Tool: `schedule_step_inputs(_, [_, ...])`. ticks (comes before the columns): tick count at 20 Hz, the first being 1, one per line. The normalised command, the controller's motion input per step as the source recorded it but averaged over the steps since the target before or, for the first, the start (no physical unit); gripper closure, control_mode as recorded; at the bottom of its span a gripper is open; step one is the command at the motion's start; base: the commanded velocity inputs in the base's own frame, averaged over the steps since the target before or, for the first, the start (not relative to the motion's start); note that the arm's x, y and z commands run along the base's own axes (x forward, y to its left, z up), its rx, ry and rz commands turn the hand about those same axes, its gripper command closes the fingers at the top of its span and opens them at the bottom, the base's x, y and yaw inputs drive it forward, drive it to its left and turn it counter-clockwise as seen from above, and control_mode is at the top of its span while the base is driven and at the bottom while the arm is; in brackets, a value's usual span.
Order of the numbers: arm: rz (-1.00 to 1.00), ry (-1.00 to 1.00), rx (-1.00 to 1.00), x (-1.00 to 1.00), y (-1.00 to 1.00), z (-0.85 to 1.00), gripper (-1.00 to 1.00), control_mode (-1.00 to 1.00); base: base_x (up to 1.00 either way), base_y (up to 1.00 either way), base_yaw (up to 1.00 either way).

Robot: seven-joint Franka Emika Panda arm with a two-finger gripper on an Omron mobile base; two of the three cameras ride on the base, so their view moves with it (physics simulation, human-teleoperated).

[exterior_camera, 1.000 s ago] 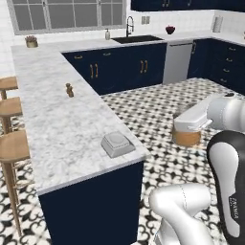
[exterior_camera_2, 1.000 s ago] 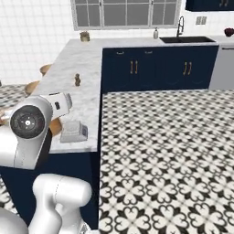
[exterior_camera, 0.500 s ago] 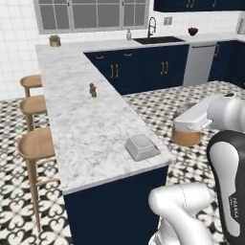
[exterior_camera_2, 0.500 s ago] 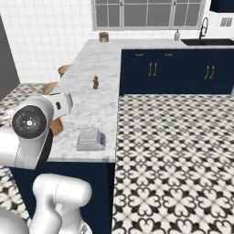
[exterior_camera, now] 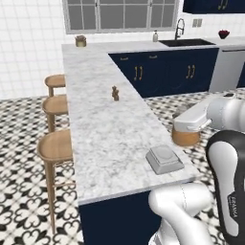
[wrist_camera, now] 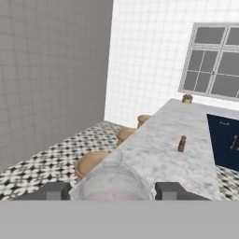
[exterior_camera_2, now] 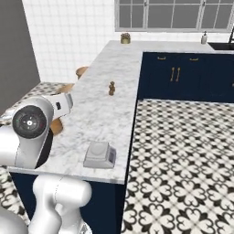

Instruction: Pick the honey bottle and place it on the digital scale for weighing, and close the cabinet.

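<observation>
White marble counter point(exterior_camera: 103, 119), long peninsula with navy base below. Scale point(exterior_camera: 164, 159) sits flat near the near end, close to the floor-side edge, also seen at point(exterior_camera_2: 99, 154). Small brown figurine point(exterior_camera: 115, 93) upright about mid-counter, well apart from scale. Small pot point(exterior_camera: 80, 41) at far end by the tiled wall. Soap bottle point(exterior_camera: 155, 36) beside sink.

There is one honey bottle point(exterior_camera: 185, 138), one digital scale point(exterior_camera: 164, 159) and one tiny brown figurine point(exterior_camera: 115, 93). Three wooden stools point(exterior_camera: 56, 146) stand in a row beside the bench point(exterior_camera: 105, 129). At the far end sit one small pot point(exterior_camera: 80, 41), one soap bottle point(exterior_camera: 155, 36), one tap point(exterior_camera: 180, 28) and one red bowl point(exterior_camera: 223, 34).
</observation>
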Motion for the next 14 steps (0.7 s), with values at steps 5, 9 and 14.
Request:
schedule_step_inputs(5, [0.00, 0.00, 0.00, 0.00, 0.00, 0.00, 1.00, 1.00, -0.11, 0.00, 0.20])
schedule_step_inputs(9, [0.00, 0.00, 0.00, 0.00, 0.00, 0.00, 1.00, 1.00, -0.08, -0.07, 0.15])
schedule_step_inputs(14, [0.11, 0.00, 0.07, 0.17, -0.23, -0.34, 1.00, -1.00, 0.00, -0.03, 0.02])
